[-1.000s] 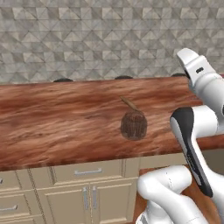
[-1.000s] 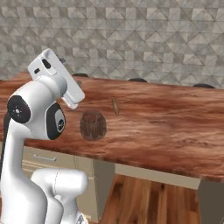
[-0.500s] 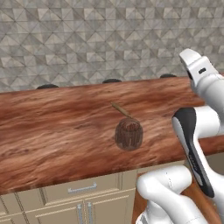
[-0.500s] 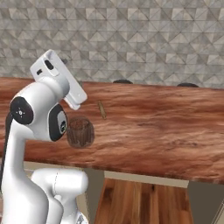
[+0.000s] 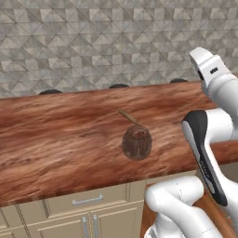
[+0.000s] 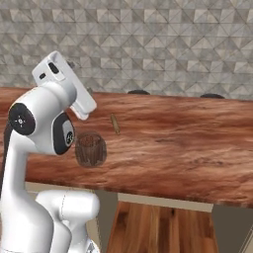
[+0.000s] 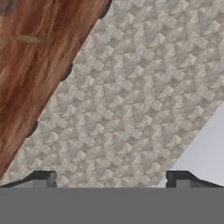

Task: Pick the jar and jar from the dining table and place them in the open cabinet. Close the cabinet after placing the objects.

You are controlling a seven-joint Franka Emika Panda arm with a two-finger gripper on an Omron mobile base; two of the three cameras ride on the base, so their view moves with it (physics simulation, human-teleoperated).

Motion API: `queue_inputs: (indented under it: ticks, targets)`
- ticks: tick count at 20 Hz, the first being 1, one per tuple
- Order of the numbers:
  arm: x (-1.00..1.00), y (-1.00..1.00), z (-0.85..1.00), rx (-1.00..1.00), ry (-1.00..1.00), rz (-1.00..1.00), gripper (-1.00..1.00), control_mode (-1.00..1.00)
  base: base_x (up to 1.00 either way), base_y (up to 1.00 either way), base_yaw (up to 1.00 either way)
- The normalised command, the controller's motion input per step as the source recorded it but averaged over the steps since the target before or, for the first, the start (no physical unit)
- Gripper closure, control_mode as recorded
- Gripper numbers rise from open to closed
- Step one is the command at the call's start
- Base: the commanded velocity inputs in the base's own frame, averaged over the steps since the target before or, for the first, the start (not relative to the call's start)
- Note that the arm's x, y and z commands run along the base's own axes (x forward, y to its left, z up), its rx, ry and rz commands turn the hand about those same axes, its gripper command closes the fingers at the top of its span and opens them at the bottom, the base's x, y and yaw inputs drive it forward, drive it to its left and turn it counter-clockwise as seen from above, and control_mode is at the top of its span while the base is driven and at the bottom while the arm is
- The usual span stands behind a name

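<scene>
Glass jar (image 5: pixel 136 142) upright on dining table (image 5: pixel 56 139) | jaws spread wide, ungrasping

An empty glass jar (image 6: pixel 91 149) stands on the wood-grain counter (image 6: pixel 188 148), near its front edge. A stick (image 6: pixel 114 124) lies flat on the counter at the jar's 1 o'clock, close by but apart. The white arm (image 6: pixel 44 123) rises at the jar's 9 o'clock, overlapping its left side. A patterned grey wall (image 6: pixel 148 44) runs behind.
</scene>
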Motion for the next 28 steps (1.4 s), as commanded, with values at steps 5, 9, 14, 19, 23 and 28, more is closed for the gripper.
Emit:
queue_inputs:
  ticks: [5,9,14,19,23,28]
  targets:
    - [-0.01,0.16,0.22,0.19,0.22,0.00,-1.00,-1.00,0.00,0.00,0.00]
    - [-0.01,0.29,-0.05,0.20,0.33,0.00,-1.00,-1.00,0.00,0.00,0.00]
    - [-0.23,0.57,-0.63,0.07,0.13,0.00,-1.00,-1.00,0.00,0.00,0.00]
    - [-0.42,0.30,-0.69,0.08,0.04,0.00,-1.00,-1.00,0.00,0.00,0.00]
    - [-0.45,0.12,-0.46,0.03,-0.02,0.00,-1.00,-1.00,0.00,0.00,0.00]
    - [-0.14,-0.03,-0.20,0.10,0.01,0.00,-1.00,-1.00,0.00,0.00,0.00]
